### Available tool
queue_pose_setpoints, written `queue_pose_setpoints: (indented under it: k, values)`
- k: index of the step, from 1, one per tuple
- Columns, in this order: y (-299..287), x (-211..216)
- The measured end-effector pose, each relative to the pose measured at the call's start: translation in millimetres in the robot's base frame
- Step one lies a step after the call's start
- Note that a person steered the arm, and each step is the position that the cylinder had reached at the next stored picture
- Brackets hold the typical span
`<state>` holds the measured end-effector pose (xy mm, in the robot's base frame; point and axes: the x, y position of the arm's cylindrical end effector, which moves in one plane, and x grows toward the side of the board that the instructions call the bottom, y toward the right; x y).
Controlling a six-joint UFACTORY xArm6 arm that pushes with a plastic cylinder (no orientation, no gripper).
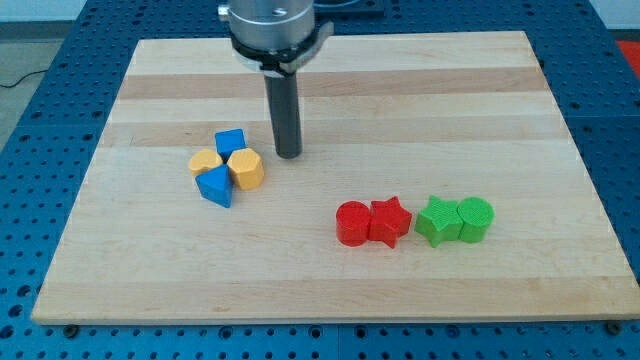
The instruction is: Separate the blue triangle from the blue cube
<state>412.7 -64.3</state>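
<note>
A: Where is my tip (289,155) right now?

B: It rests on the wooden board (400,90), left of centre and nearer the top edge than the bottom edge; it is a bare rod, so nothing there spreads or pinches, and it holds nothing; it stands just to the view's right of the blue cube (231,142), with a narrow gap between them.

A: And the blue triangle (214,186)?

B: It sits at the lower end of a tight cluster toward the left edge; the blue cube is at the top of that cluster; between the two lie a yellow block (205,162) on the left and a yellow hexagonal block (246,169) on the right, both touching the blue pieces.

A: Anything else on the board?

B: Toward the bottom right corner, a row of four; a red cylinder (352,223) touching a red star (390,221); then a small gap; then a green star (437,220) touching a green cylinder (476,219); all well apart from my tip.
</note>
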Motion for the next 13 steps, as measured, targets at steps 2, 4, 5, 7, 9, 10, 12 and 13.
queue_pose_setpoints:
  k: [2,4,5,7,9,10,12,13]
  values:
    - [-35,-6]
    - [-41,-36]
    - [-65,-47]
    - [-75,-17]
    - [-62,9]
    - [-55,17]
    - [-55,50]
    - [-55,63]
